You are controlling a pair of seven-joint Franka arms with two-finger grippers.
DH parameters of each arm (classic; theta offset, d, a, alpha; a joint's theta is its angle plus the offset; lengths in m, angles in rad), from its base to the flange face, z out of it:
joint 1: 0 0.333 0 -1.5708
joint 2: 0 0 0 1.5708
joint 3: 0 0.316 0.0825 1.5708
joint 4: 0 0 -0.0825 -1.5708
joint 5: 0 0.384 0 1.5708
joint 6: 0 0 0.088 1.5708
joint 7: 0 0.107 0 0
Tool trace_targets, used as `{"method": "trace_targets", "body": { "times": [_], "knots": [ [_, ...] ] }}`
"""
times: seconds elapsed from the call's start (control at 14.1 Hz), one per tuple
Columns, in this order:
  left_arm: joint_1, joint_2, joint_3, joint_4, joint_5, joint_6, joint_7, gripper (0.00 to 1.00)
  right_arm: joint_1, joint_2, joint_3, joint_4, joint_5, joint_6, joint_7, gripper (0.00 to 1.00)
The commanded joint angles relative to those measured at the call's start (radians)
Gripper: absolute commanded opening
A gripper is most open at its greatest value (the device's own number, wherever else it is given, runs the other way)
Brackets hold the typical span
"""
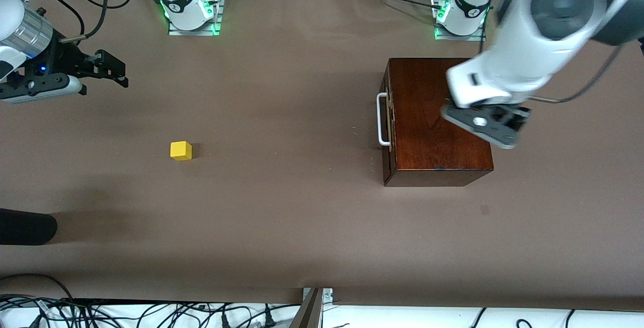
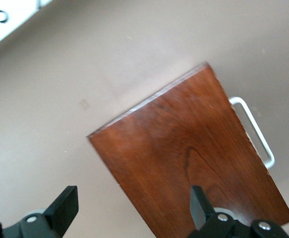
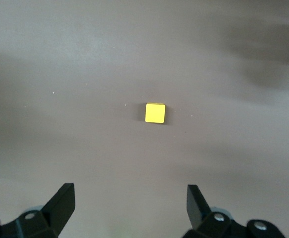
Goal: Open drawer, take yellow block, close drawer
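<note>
The glossy mahogany box point(image 1: 422, 142) stands toward the left arm's end of the table. Its drawer front point(image 1: 387, 132) is flush with the box, shut, with the white bar handle point(image 1: 383, 119) facing the right arm's end. The yellow block point(image 1: 181, 150) sits on the bare table toward the right arm's end. My left gripper point(image 1: 489, 128) hangs open and empty over the box top. The left wrist view shows it point(image 2: 133, 198) above the box point(image 2: 184, 163) and the handle point(image 2: 256, 131). My right gripper point(image 1: 118, 72) is open and empty in the air, and its wrist view point(image 3: 129, 194) shows the block point(image 3: 154, 113) below it.
A black rounded object point(image 1: 25, 226) lies at the table's edge at the right arm's end, nearer the front camera than the block. Cables point(image 1: 151, 313) and a metal bracket point(image 1: 314, 305) run along the near edge. The arms' bases point(image 1: 191, 6) stand at the back.
</note>
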Motion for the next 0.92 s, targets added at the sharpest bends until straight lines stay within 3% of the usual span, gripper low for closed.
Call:
{"method": "trace_targets", "body": {
  "times": [0.0, 0.14, 0.28, 0.85],
  "knots": [
    [0.081, -0.195, 0.060, -0.214, -0.117, 0.141, -0.110, 1.00, -0.005, 0.018, 0.006, 0.036, -0.016, -0.010, -0.014, 1.00],
    [0.141, -0.299, 0.068, -0.363, -0.138, 0.178, -0.121, 1.00, -0.005, 0.018, 0.009, 0.036, -0.020, -0.012, -0.015, 1.00],
    [0.162, -0.350, 0.091, -0.434, -0.137, 0.178, -0.169, 1.00, -0.003, 0.018, 0.012, 0.036, -0.039, -0.010, -0.015, 1.00],
    [0.164, -0.377, 0.117, -0.453, -0.131, 0.177, -0.183, 1.00, 0.007, 0.016, 0.020, 0.039, -0.043, -0.013, -0.015, 1.00]
  ]
}}
